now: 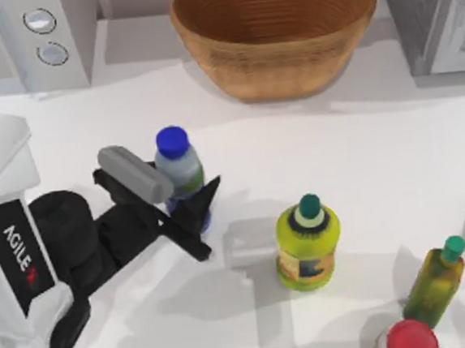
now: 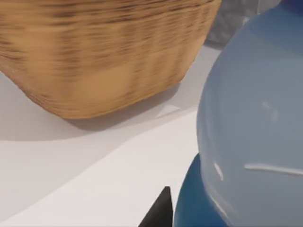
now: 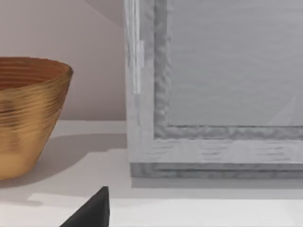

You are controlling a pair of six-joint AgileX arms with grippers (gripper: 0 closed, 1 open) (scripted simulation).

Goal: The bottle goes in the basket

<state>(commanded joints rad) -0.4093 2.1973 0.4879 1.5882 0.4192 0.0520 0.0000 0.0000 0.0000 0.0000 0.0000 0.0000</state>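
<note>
Our left gripper [image 1: 188, 201] sits at the left half of the table [image 1: 354, 163], its dark fingers [image 1: 204, 198] on either side of the lower part of the bottle [image 1: 179, 172], and they appear to be clamped on it, though from above the contact on the far side is hidden by the wrist and we cannot be wholly sure. We see the bottle standing upright on the white surface with its blue cap [image 1: 172, 140] on top, in front of the basket [image 1: 275, 32] and well apart from it. From our left wrist camera the bottle [image 2: 255, 142] looms very close, with one dark fingertip [image 2: 158, 213] just beside its dark blue base, and the basket [image 2: 104, 52] stands beyond it on the table. The basket rests at the back of the table, between a white appliance [image 1: 29, 41] on the left and a grey one [image 1: 434, 14] on the right. Nearer the front stand a squat yellow-green bottle [image 1: 307, 247], a slim olive-green bottle [image 1: 435, 282] and something with a red top [image 1: 410, 339]. Our right wrist camera looks at the basket [image 3: 28, 118] and the grey appliance [image 3: 218, 90], with one dark fingertip [image 3: 92, 210] of our right gripper showing; whether that gripper is open or closed we cannot tell.
</note>
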